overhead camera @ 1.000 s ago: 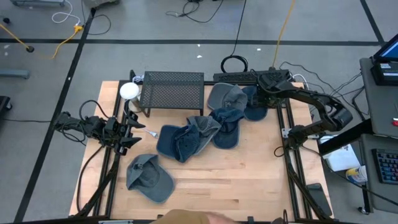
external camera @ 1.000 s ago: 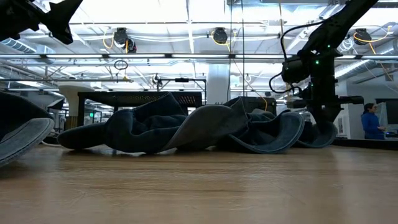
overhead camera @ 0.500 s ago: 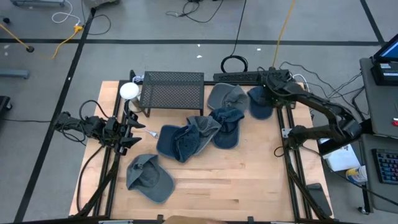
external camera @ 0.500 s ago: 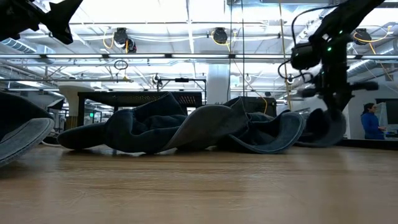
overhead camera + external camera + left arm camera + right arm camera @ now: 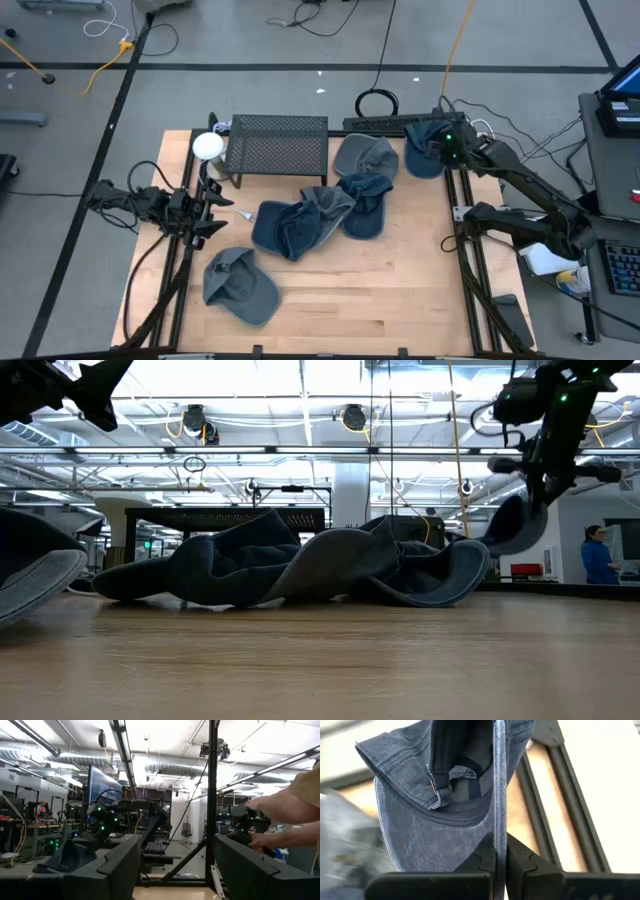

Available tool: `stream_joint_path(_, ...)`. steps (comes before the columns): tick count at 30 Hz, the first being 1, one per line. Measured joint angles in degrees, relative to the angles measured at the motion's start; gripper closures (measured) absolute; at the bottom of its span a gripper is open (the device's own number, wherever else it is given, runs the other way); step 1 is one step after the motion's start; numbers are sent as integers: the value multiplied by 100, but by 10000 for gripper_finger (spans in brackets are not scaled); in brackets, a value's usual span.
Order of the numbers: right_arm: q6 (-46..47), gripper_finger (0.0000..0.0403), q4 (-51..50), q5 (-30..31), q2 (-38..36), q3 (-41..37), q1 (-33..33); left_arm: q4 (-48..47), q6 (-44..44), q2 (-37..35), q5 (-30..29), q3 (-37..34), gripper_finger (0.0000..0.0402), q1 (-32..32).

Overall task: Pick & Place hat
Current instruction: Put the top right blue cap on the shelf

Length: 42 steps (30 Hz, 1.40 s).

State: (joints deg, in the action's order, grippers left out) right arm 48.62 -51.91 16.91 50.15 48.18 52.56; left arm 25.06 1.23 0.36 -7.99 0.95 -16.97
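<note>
A dark blue denim hat (image 5: 423,158) hangs from my right gripper (image 5: 443,152) at the table's far right corner. In the low view this hat (image 5: 515,525) is off the table under the gripper (image 5: 545,478). The right wrist view shows its inside with the back strap and buckle (image 5: 440,785). Several more denim hats (image 5: 320,212) lie heaped in the table's middle. One hat (image 5: 240,285) rests alone near the near left. My left gripper (image 5: 222,210) waits open above the table's left side, touching nothing; its fingers (image 5: 120,865) stand well apart in the left wrist view. My right gripper is shut on the hat's rim (image 5: 500,827), next to the back strap. The cloth edge runs as a thin strip between the two fingers (image 5: 485,857). The fingers point down from above. The hat hangs below them, lifted clear of the table.
A black wire-mesh rack (image 5: 278,145) stands at the far edge, with a white round object (image 5: 208,146) to its left. Black frame rails (image 5: 465,250) run along both table sides. A person's hands (image 5: 280,820) show in the left wrist view. Bare wood lies near the near right (image 5: 390,290).
My right gripper has risen and drawn toward the table's far right corner, after closing on the hat. The hat, which lay on the table at the right end of the heap, is now lifted clear and hangs below the fingers.
</note>
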Motion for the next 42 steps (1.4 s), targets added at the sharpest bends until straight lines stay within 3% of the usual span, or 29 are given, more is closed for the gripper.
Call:
stream_joint_path(7, -313, 400, 903, -76, -365, 4, -6, 2, 0, 2, 0, 0, 151, 2)
stream_joint_path(19, -1185, 400, 3308, -771, -299, 7, -17, 1, 0, 0, 0, -1, 151, 1)
stream_joint_path(34, -2085, 400, 5839, -3082, 312, 9, -287, 2, 2, 2, -2, -2, 151, 2)
stream_joint_path(42, -2404, 400, 6292, -3939, 799, 313, -876, 1, 0, 2, -2, 0, 151, 1)
